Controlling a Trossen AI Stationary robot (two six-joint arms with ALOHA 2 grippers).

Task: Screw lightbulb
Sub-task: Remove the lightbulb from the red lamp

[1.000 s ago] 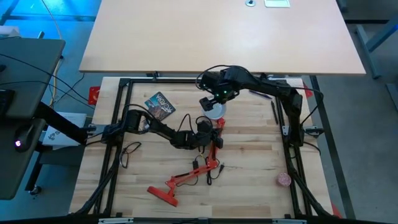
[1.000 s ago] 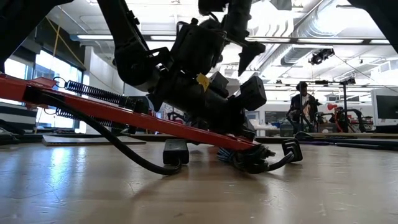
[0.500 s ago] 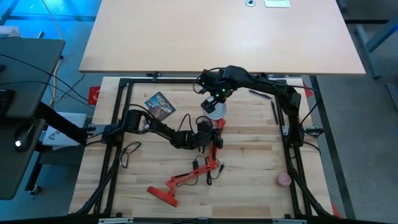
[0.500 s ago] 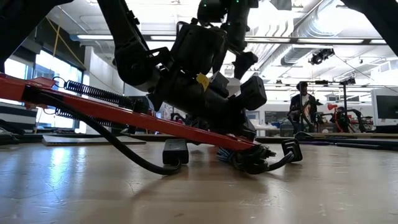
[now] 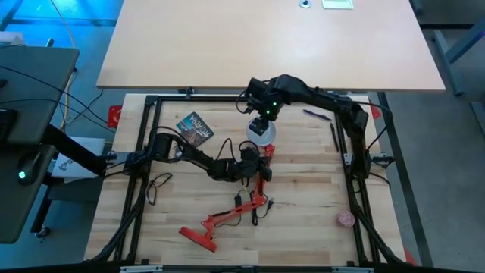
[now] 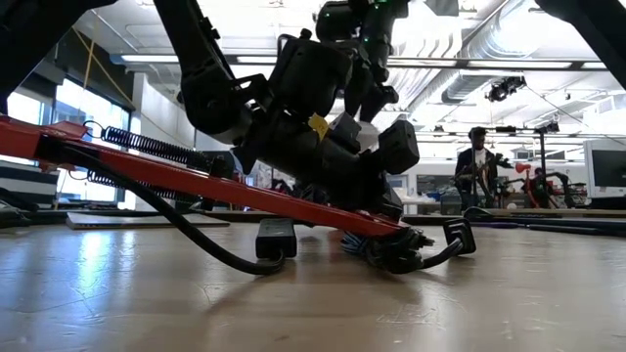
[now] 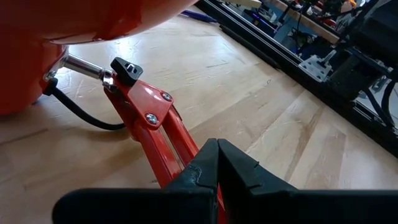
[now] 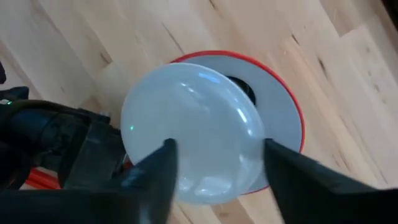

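Note:
A red desk lamp lies on the table, its base [image 5: 198, 236] near the front and its round shade [image 8: 285, 106] facing up. The white lightbulb [image 8: 193, 124] stands in the shade's dark centre. My right gripper [image 8: 219, 149] hangs over it from above, fingers closing in on the dome's two sides; in the high view it [image 5: 261, 117] covers part of the shade. My left gripper [image 7: 217, 155] lies low beside the shade, shut on the lamp's red arm [image 5: 263, 173]. My left gripper pinches the lamp's red arm [image 7: 177, 146] between its two shut fingers, a little below the hinge under the shade. The fingers come in low and slanting down, from the table's left. The arm stays near the table. My right gripper is closing on the lightbulb's dome from two opposite sides [image 8: 252, 149], one finger at each. The fingers point down from above. The bulb stands upright with its neck in the shade's centre.
A dark booklet [image 5: 195, 127] lies at the far left of the wooden top, a black cable [image 5: 157, 186] at the left, a pen [image 5: 314, 114] at the far right, a pink round thing [image 5: 346, 219] at the near right. A person [image 6: 477, 161] stands far behind the table.
My right gripper has rolled about its downward axis above the bulb and shifted a little toward the table's far edge. Its fingers, wide apart a second ago, are closing in on the bulb's dome. The lamp has stayed where it was.

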